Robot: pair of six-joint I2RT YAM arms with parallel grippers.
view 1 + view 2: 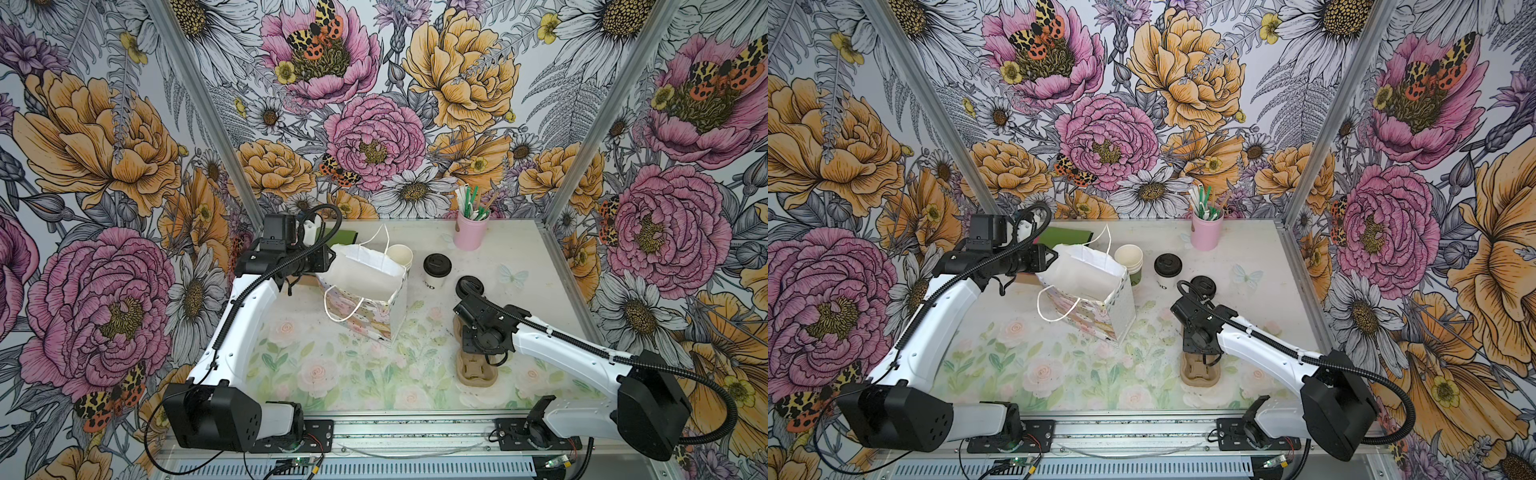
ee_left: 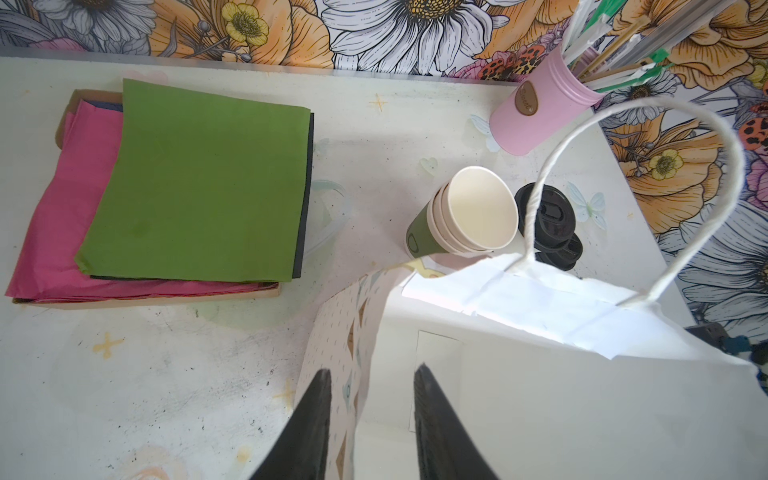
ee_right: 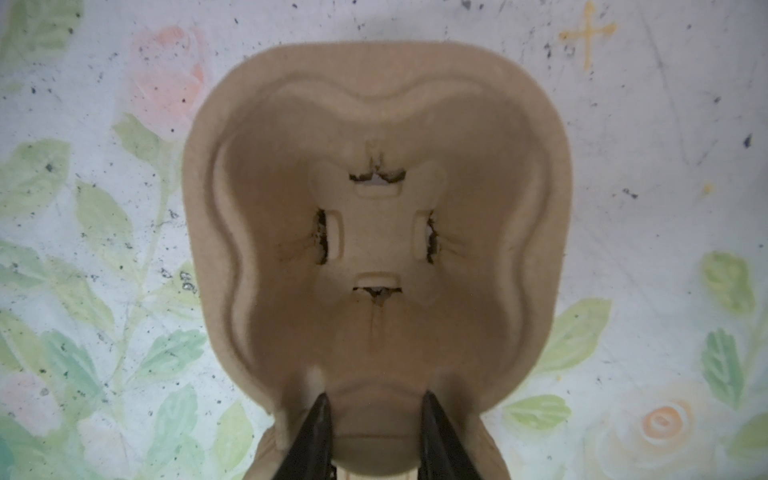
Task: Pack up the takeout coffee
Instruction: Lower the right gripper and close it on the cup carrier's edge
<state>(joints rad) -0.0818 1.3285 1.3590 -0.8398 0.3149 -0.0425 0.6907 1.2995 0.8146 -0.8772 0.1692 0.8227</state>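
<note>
The left gripper [image 2: 374, 370] has its jaws apart astride the rim of the paper bag [image 2: 540, 395]. One black finger [image 2: 313, 415] is outside the patterned side wall and the other is inside the white interior, where a gap shows between finger and wall. The bag stands open on the table [image 1: 332, 374], its white cord handles arching over the mouth. Just beside it in both top views is a stack of lidless paper cups [image 1: 401, 255]. Next along stands the takeout coffee [image 1: 436, 270], upright on the table with its black sip lid on, outside the bag and between that stack and the loose black lids [image 1: 471, 286]; neither gripper touches it. Farther back are a pink tin of straws and stirrers [image 1: 469, 235] and, by the left arm, a green napkin [image 2: 199, 183] lying on pink ones. The right gripper [image 3: 375, 399] points down over the moulded-pulp cup carrier [image 3: 374, 166], its fingers flanking the narrow waist beside one empty well. Whether they actually pinch the pulp I cannot tell. The carrier lies flat on the table, nearer the front edge than the coffee and apart from it.
</note>
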